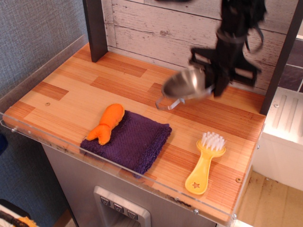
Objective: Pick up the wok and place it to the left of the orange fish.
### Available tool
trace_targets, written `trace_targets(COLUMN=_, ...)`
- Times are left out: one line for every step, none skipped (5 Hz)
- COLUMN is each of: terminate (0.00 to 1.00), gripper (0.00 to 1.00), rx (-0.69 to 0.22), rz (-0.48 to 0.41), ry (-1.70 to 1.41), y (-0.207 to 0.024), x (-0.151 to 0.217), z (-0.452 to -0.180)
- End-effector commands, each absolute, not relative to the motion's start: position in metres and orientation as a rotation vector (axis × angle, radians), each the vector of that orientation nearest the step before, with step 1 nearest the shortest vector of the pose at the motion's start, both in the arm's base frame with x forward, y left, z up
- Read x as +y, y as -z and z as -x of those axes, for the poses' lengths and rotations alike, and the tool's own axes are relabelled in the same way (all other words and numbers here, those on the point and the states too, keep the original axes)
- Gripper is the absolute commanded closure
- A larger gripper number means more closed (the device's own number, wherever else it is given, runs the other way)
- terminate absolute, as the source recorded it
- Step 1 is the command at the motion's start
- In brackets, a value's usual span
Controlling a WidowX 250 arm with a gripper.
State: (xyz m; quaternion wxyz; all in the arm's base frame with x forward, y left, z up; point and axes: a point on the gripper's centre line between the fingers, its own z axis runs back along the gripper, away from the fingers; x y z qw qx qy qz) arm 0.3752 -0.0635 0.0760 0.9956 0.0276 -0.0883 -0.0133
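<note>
Shiny polished steel wok with thin wire loop handles, soft matt orange plush fish, nubbly purple woven cloth, glossy yellow plastic brush with white bristles, smooth wood-grain laminate table, clear acrylic edging, matt black hand
</note>
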Motion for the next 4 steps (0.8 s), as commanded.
trace_targets(terminate=0.0, gripper=1.0, rx=-0.269, rz=-0.072, ry=-0.098, y=-0.154, x=0.011, z=-0.334)
trace_targets(terminate=0.0, gripper=1.0, rx=-0.193, rz=-0.116, ry=-0.153, y=-0.14, x=0.058, z=-0.297)
trace_targets(terminate=0.0, gripper=1.0, rx=-0.11, rz=-0.172, ry=-0.197, y=-0.112, x=0.106, z=-0.273)
trace_targets(terminate=0.0, gripper=1.0, rx=-0.083, rz=-0.158, ry=-0.224, y=-0.086, x=0.145, z=-0.27)
